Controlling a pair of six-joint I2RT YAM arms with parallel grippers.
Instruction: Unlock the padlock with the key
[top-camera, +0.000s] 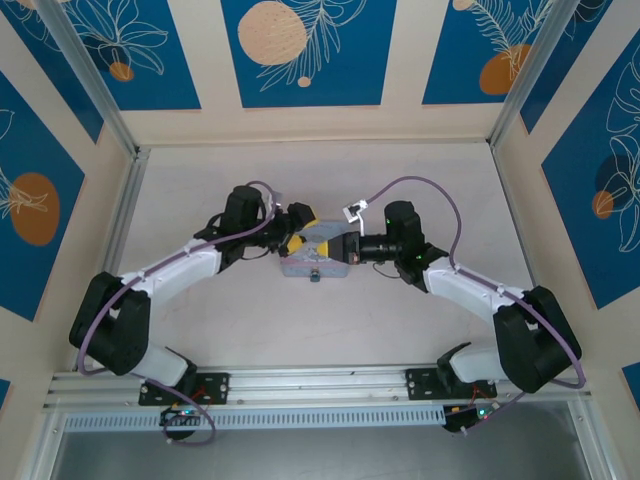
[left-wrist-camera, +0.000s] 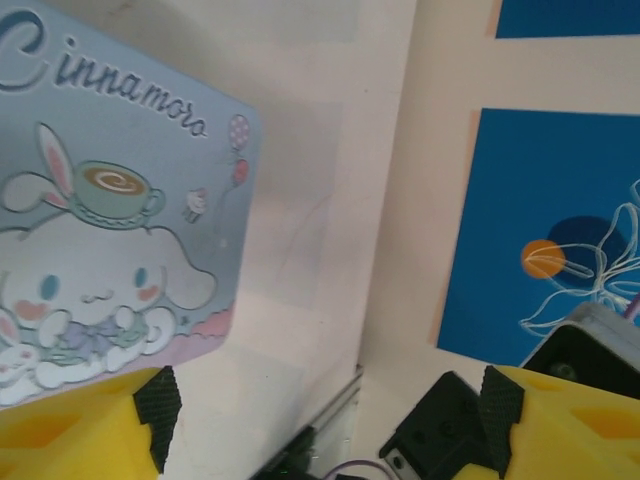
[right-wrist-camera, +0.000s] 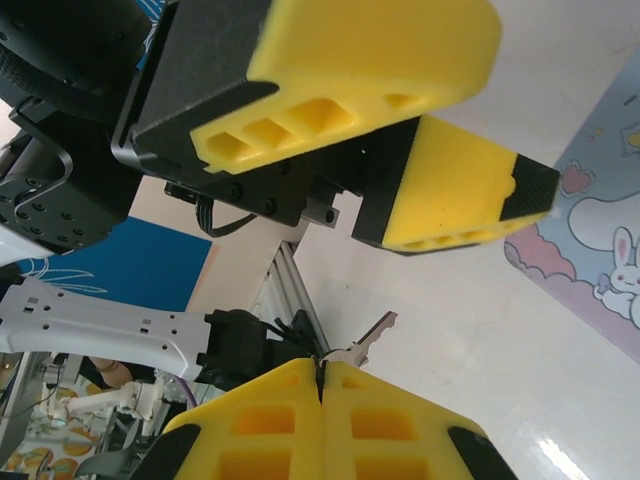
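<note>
A small teal padlock (top-camera: 314, 277) hangs at the near edge of the light-blue cartoon tin (top-camera: 315, 258). Both arms meet over this tin. My right gripper (right-wrist-camera: 322, 368) is shut on the key (right-wrist-camera: 365, 343), whose slim metal blade sticks out past the yellow fingertips, up and to the right. In the top view the right gripper (top-camera: 343, 249) is at the tin's right end. My left gripper (left-wrist-camera: 320, 410) stands open with nothing between its pads, beside the tin's printed lid (left-wrist-camera: 110, 230). From above, the left gripper (top-camera: 297, 238) hovers over the tin's left end.
In the right wrist view the left gripper's yellow fingers (right-wrist-camera: 450, 200) hang close above the key, and the tin's corner (right-wrist-camera: 600, 250) lies to the right. Aluminium rails (top-camera: 300, 385) run along the near edge, and patterned walls enclose the pale table (top-camera: 200, 190).
</note>
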